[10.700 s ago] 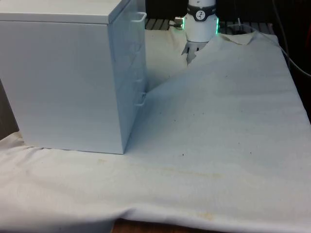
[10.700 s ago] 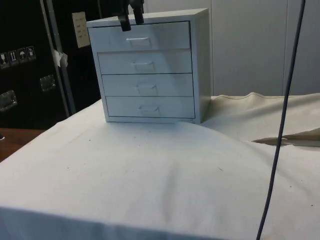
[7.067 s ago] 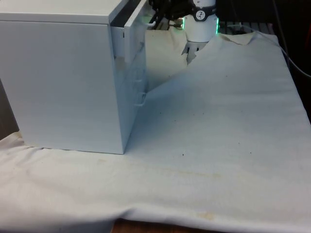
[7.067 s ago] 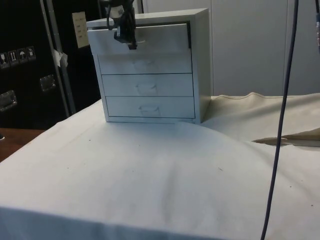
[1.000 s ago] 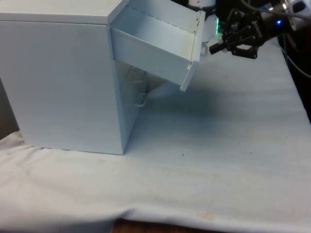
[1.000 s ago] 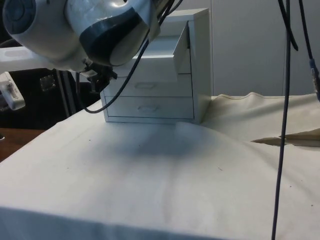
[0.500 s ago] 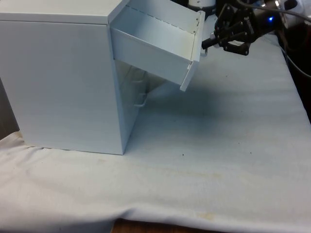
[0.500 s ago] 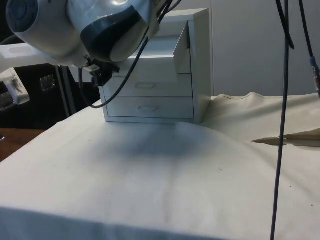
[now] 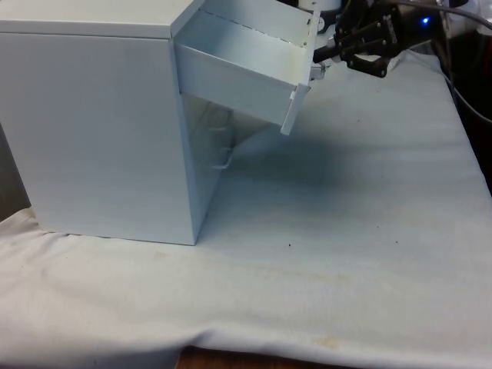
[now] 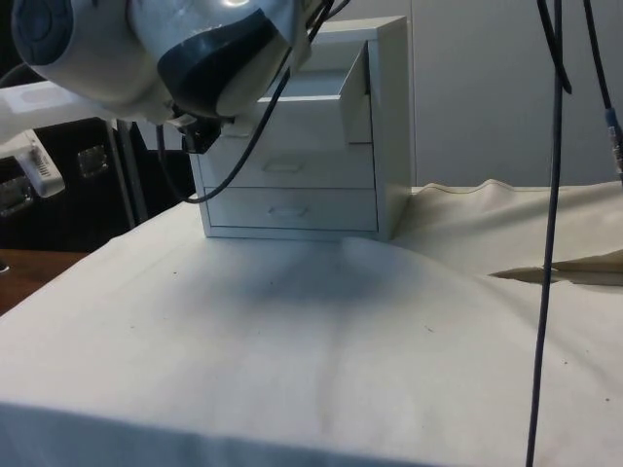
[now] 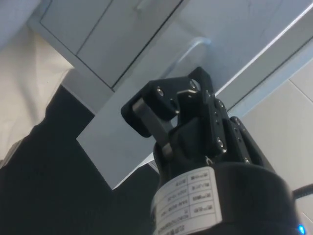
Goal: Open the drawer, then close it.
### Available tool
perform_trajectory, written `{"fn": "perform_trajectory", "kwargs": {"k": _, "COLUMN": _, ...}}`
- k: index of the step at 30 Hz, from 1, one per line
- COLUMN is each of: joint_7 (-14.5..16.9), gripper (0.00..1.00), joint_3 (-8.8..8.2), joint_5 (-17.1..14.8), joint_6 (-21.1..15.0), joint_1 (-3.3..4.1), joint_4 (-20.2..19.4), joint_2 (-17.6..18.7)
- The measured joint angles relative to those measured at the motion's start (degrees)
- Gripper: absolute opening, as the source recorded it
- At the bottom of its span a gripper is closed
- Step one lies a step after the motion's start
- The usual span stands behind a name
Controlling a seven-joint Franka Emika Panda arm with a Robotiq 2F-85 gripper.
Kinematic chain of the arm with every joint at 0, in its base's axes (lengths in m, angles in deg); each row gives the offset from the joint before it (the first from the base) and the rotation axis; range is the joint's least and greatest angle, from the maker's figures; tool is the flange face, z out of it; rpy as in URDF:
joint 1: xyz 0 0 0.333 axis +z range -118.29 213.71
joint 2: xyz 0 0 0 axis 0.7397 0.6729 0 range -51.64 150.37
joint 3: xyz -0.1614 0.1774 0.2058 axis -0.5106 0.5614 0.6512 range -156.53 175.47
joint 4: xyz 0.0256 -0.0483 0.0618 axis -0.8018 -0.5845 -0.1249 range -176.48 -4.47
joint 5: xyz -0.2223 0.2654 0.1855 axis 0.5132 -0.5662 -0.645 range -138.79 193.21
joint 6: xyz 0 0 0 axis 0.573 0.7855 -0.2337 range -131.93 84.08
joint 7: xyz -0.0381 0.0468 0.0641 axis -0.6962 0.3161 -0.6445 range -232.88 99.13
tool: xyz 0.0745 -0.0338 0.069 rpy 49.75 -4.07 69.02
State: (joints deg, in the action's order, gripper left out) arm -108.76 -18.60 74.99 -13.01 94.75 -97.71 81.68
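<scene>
Touching tilted drawer [image 9: 246, 65] (tool [image 9: 321, 60])

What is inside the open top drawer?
The top drawer shows bare white inner walls and nothing in it. Its floor near the front panel is in view and bare.

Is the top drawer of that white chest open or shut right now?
Open. The top drawer is pulled far out of the white chest, sagging downward, with the black gripper at its front panel.
</scene>
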Motion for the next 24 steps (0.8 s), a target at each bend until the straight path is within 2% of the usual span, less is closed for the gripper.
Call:
{"fn": "perform_trajectory", "kwargs": {"k": 9, "joint_7": 0.3, "gripper": 0.00, "joint_3": -0.57, "joint_5": 1.9, "joint_6": 1.5, "joint_1": -0.06, "joint_4": 0.2, "joint_2": 0.0}}
{"fn": "perform_trajectory", "kwargs": {"k": 16, "joint_7": 1.1, "gripper": 0.00, "joint_3": -2.35, "joint_5": 2.2, "joint_6": 1.6, "joint_1": -0.06, "joint_4": 0.2, "joint_2": -0.3}}
{"fn": "perform_trajectory", "kwargs": {"k": 18, "joint_7": 1.1, "gripper": 0.00, "joint_3": -2.35, "joint_5": 2.2, "joint_6": 1.6, "joint_1": -0.06, "joint_4": 0.2, "joint_2": -0.3}}
{"fn": "perform_trajectory", "kwargs": {"k": 24, "joint_7": 1.9, "gripper": 0.00, "joint_3": -4.13, "joint_5": 2.2, "joint_6": 1.5, "joint_1": -0.11, "joint_4": 0.1, "joint_2": -0.6}}
